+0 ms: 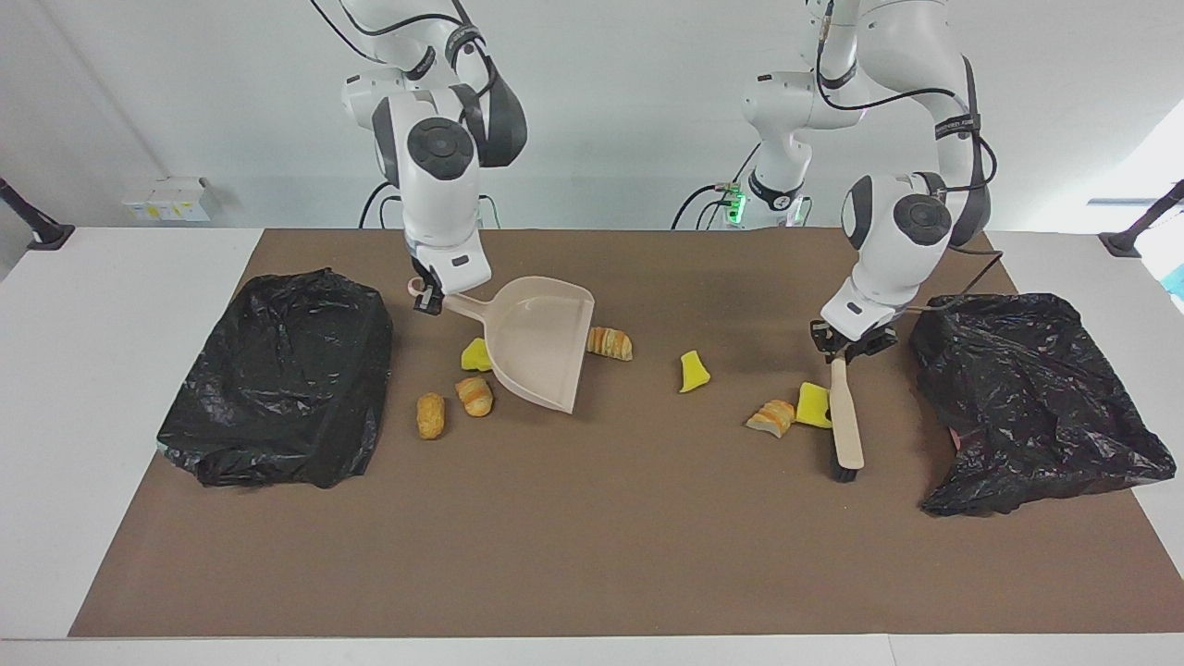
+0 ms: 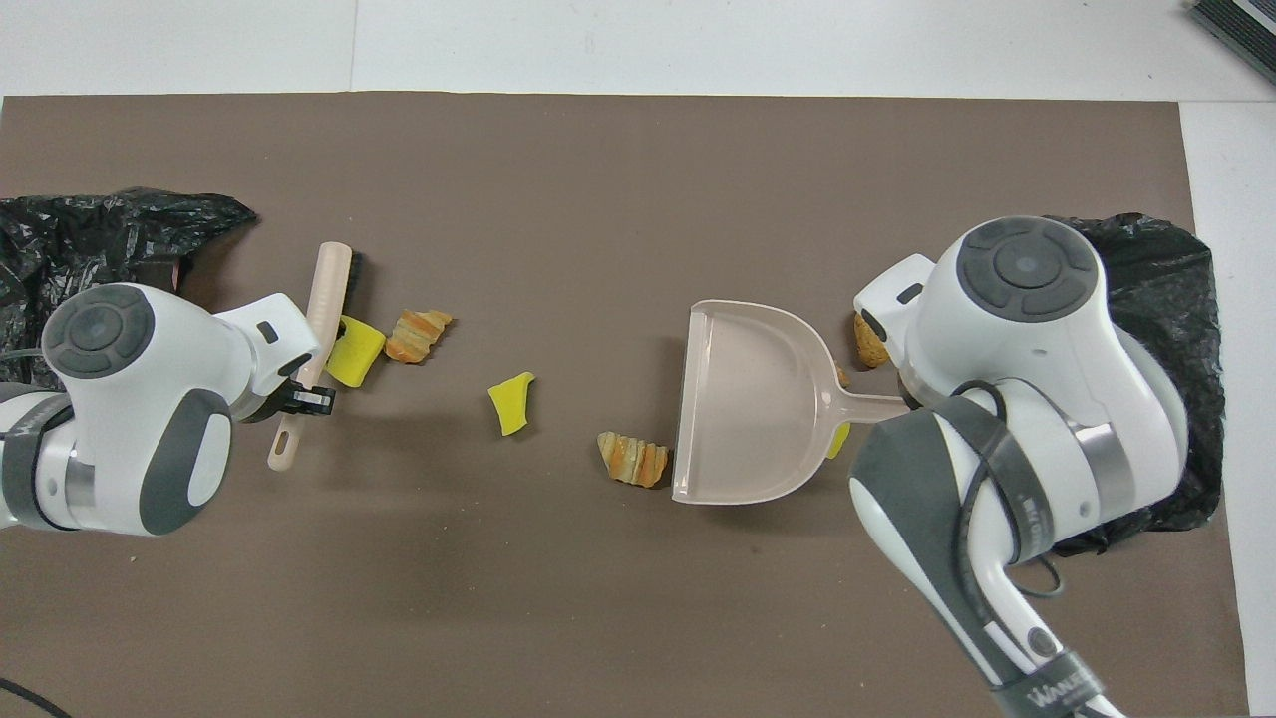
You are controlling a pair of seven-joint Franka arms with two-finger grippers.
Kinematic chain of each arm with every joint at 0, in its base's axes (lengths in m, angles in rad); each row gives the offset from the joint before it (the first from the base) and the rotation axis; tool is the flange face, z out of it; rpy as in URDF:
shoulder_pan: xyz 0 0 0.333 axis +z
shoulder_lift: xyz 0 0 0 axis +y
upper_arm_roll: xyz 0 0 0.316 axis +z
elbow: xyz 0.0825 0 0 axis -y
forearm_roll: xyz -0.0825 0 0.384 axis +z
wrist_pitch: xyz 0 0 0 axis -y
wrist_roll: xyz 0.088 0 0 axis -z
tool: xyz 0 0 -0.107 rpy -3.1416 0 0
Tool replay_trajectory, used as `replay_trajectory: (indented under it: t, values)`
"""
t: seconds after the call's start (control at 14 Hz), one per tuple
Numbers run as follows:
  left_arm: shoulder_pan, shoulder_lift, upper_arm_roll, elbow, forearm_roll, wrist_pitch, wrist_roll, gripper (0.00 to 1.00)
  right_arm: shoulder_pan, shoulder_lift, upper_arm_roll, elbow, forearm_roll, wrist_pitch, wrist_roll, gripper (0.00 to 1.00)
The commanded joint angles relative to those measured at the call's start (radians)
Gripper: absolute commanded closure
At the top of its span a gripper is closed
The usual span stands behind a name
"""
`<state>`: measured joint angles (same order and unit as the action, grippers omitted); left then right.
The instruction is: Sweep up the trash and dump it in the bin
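Facing view: my right gripper clamps the dustpan handle, my left gripper clamps the brush handle beside light, soft scraps scattered mid-mat, better swept than pinched.

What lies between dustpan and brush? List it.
Facing view: ribbed pastry by the dustpan, lone yellow chunk, then flaky pastry and yellow sponge beside the brush.

Beige dustpan, yellow and golden-brown scraps, black bags.
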<state>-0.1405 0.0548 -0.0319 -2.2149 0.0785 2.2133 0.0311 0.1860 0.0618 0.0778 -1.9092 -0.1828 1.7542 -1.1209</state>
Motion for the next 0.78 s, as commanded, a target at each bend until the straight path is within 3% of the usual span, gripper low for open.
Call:
replay_trajectory:
  t: [0.0, 0.21, 0.36, 0.71]
  values:
    - [-0.068, -0.079, 0.01, -0.1, 0.021, -0.015, -0.019, 1.0, -0.005, -0.051, 0.013, -0.091, -0.046, 0.048, -0.06, 1.0]
    - [-0.112, -0.118, 0.01, -0.158, 0.021, -0.012, -0.022, 1.0, 0.0, -0.069, 0.013, -0.158, -0.046, 0.082, -0.037, 1.0]
    - [-0.123, -0.133, 0.009, -0.176, 0.021, -0.023, -0.02, 1.0, 0.042, -0.074, 0.014, -0.214, -0.056, 0.111, 0.071, 1.0]
    - [-0.194, -0.154, 0.007, -0.184, 0.018, -0.098, -0.088, 1.0, 0.086, -0.054, 0.016, -0.241, -0.073, 0.188, 0.154, 1.0]
